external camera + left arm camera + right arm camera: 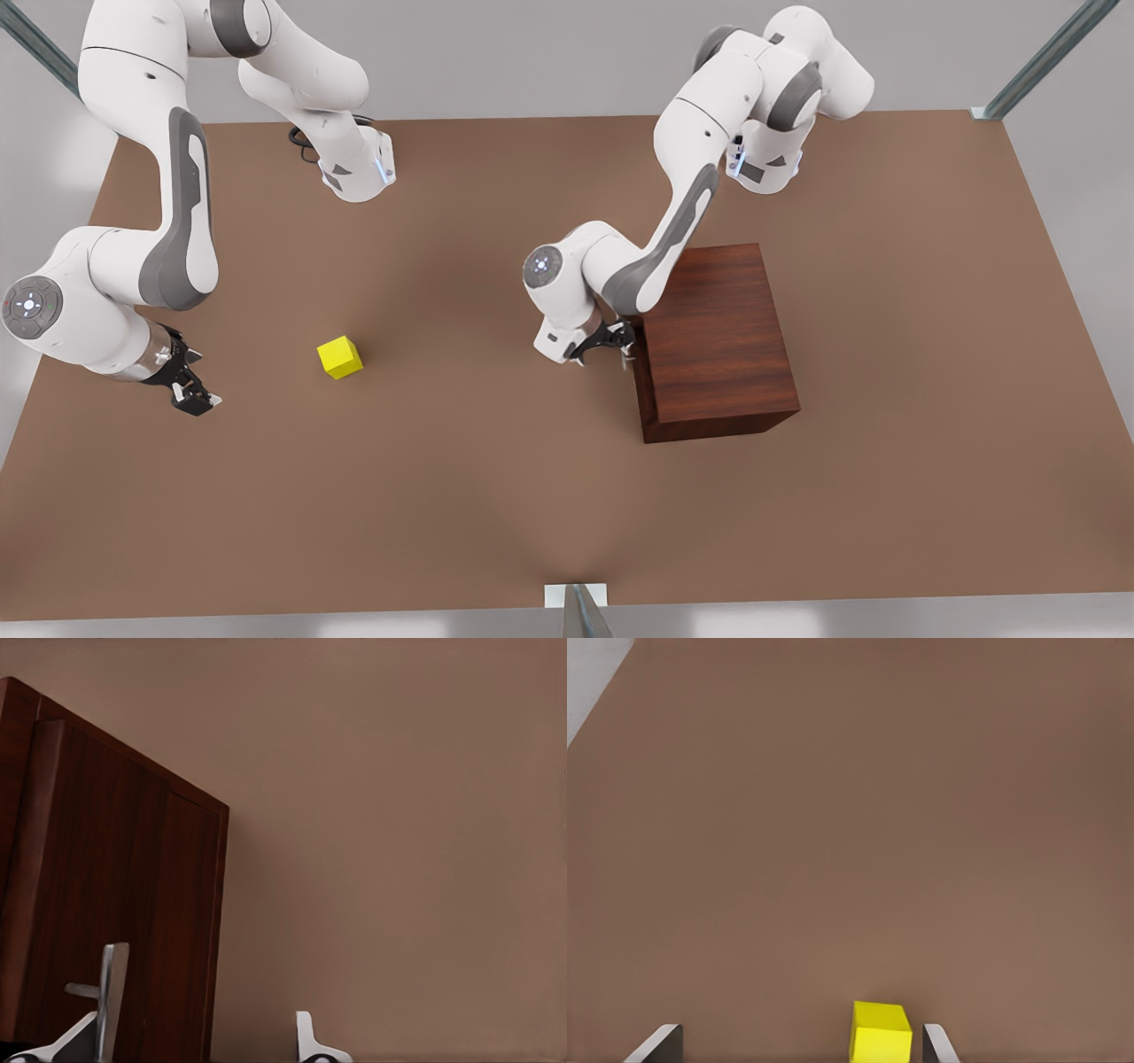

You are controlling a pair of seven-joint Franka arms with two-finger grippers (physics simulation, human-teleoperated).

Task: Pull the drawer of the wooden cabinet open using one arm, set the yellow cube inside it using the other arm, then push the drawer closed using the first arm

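Broadly, the tabletop (496,496) is a flat, matte brown sheet. On it toward the front view's right stands the wooden cabinet (718,341), a boxy block of dark reddish-brown wood with streaky grain, its longer side running away from the camera. Its front panel, the drawer (115,904), faces the front view's left, sits flush and carries a thin silver bar handle (112,997). The left gripper (611,341) is at that panel, fingers spread wide around the handle, gripping nothing. The yellow cube (340,357), small, plain and sharp-edged, sits on the tabletop well apart from the cabinet. The right gripper (190,390) hovers near it, fingers wide apart and empty.
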